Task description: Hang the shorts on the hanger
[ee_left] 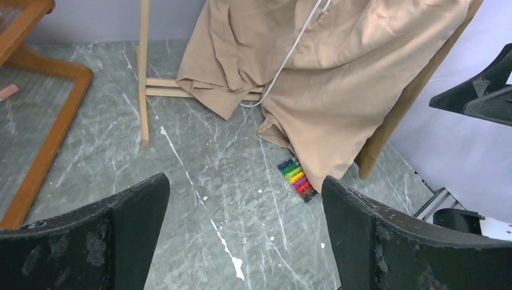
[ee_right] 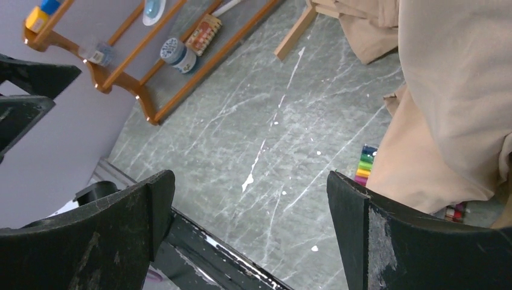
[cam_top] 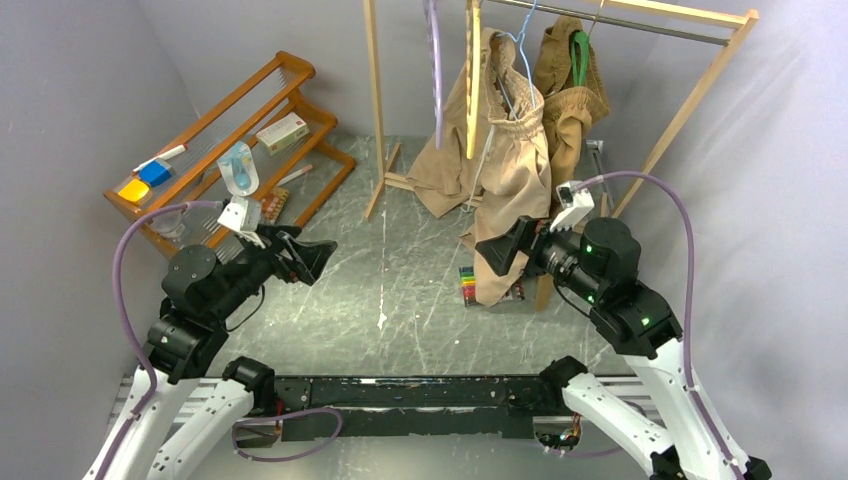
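Observation:
The light tan shorts (cam_top: 515, 165) hang from the wooden rack, and their lower cloth reaches down to the table. They also show in the left wrist view (ee_left: 338, 78) and the right wrist view (ee_right: 453, 103). The white drawstring (ee_left: 290, 54) dangles in front of them. The thin light-blue hanger (cam_top: 522, 50) shows at the top of the shorts, with its hook on the rail. My left gripper (cam_top: 315, 258) (ee_left: 244, 199) is open and empty, well left of the shorts. My right gripper (cam_top: 497, 252) (ee_right: 250, 187) is open and empty, close in front of the lowest cloth.
Darker brown shorts on a green hanger (cam_top: 572, 85) hang behind on the rail. A lilac hanger (cam_top: 436, 70) and a yellow hanger (cam_top: 472, 80) hang to the left. A pack of coloured markers (cam_top: 467, 286) lies under the shorts' hem. A wooden shelf (cam_top: 250, 120) stands at the far left.

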Controlling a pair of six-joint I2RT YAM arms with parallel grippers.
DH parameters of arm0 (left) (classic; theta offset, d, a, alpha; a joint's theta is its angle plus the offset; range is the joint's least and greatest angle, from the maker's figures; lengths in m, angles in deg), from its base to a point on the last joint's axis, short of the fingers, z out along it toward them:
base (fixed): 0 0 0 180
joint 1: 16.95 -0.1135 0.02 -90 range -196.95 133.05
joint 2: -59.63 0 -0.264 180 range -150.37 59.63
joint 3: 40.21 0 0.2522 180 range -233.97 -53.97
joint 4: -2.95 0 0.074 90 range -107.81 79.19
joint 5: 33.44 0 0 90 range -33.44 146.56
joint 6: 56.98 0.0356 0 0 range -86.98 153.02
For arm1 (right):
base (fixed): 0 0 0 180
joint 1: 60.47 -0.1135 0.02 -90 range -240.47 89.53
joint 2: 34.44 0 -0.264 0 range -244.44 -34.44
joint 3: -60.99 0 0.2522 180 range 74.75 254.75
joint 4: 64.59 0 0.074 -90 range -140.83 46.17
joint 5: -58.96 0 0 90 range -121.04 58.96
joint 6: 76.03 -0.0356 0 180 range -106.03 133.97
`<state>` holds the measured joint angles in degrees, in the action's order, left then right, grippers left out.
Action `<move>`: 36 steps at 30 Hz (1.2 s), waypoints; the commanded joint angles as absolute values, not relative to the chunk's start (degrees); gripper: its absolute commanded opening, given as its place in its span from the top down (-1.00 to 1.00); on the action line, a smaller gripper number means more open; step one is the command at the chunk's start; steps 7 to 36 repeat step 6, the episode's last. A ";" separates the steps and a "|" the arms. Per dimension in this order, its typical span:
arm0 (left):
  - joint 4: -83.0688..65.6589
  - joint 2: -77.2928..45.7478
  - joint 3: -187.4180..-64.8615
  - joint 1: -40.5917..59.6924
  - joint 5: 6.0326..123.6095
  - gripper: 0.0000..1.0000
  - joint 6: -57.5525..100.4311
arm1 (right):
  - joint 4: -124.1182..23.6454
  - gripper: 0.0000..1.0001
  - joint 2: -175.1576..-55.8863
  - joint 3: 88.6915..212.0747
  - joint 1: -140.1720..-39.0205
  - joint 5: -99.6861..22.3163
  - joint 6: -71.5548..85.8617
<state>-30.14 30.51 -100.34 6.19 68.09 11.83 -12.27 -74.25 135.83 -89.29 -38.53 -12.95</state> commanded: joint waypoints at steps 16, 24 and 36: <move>-30.65 31.97 -100.85 6.02 67.54 -0.99 10.62 | -16.19 -1.00 -72.30 136.32 -89.02 -40.09 -13.79; -30.65 31.97 -100.85 6.02 67.54 -0.99 10.62 | -16.19 -1.00 -72.30 136.32 -89.02 -40.09 -13.79; -30.65 31.97 -100.85 6.02 67.54 -0.99 10.62 | -16.19 -1.00 -72.30 136.32 -89.02 -40.09 -13.79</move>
